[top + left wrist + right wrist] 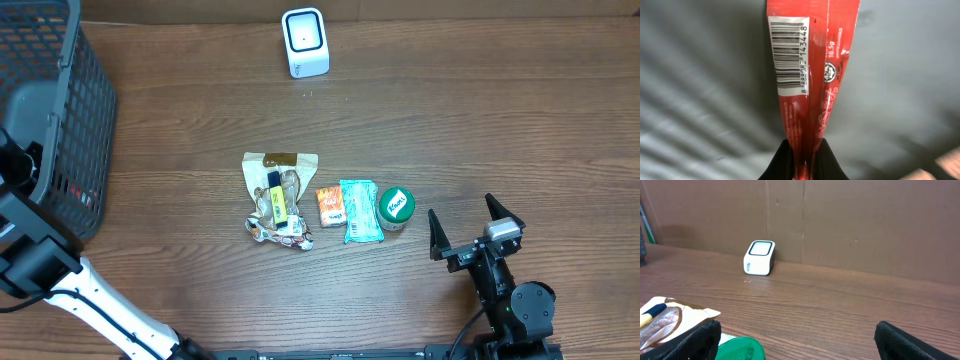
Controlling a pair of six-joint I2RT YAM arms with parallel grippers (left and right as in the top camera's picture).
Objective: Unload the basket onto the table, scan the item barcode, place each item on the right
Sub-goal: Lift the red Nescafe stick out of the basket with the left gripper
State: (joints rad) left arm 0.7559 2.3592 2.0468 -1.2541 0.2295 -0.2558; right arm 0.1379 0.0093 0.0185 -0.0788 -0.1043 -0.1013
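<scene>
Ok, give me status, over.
Left gripper shut on red packet, barcode in plain view. Right gripper open, empty. Scanner at far edge, nothing blocking it.

left gripper [803, 152]: clamped shut | right gripper [461, 208]: jaws wide apart

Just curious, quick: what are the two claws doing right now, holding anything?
Left gripper: shut on the red packet.
Right gripper: open, holding nothing.
</scene>
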